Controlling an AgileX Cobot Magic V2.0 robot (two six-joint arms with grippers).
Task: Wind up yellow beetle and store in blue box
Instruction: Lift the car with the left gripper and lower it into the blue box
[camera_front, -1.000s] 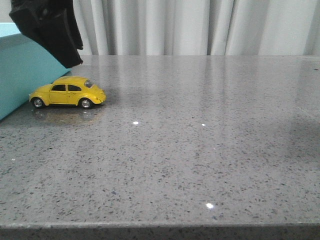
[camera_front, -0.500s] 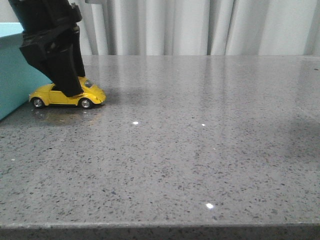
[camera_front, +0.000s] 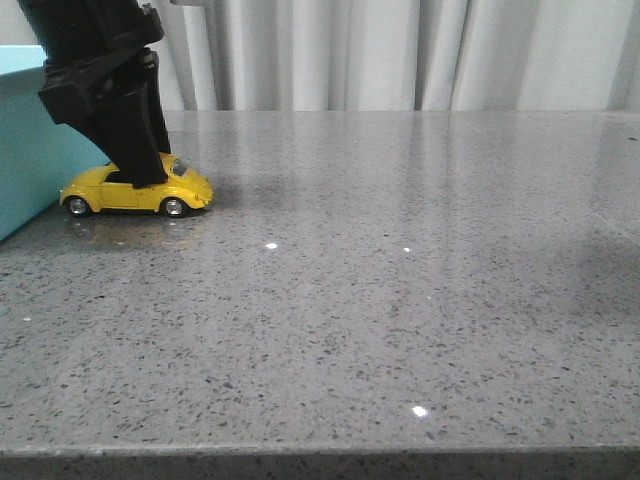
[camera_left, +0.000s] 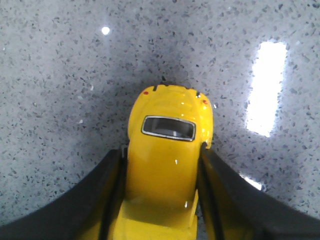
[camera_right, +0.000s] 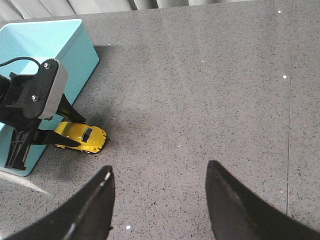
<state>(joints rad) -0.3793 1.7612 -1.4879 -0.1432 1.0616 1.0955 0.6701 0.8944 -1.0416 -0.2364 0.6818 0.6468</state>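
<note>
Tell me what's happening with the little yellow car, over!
Left gripper down astride the yellow beetle, fingers hugging its sides. Right gripper open, high, empty. Car on the table, wheels down, beside the blue box. Nothing in the way.

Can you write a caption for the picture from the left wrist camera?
Left gripper straddling the yellow beetle on the speckled grey table.

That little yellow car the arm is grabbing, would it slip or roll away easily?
Probably yes to both. The yellow car stands on four free wheels on a smooth polished table, so a nudge would likely send it rolling. Its glossy, rounded body looks slippery, so the left gripper, straddling its sides, may need a firm squeeze. It looks stiff, not floppy.
</note>
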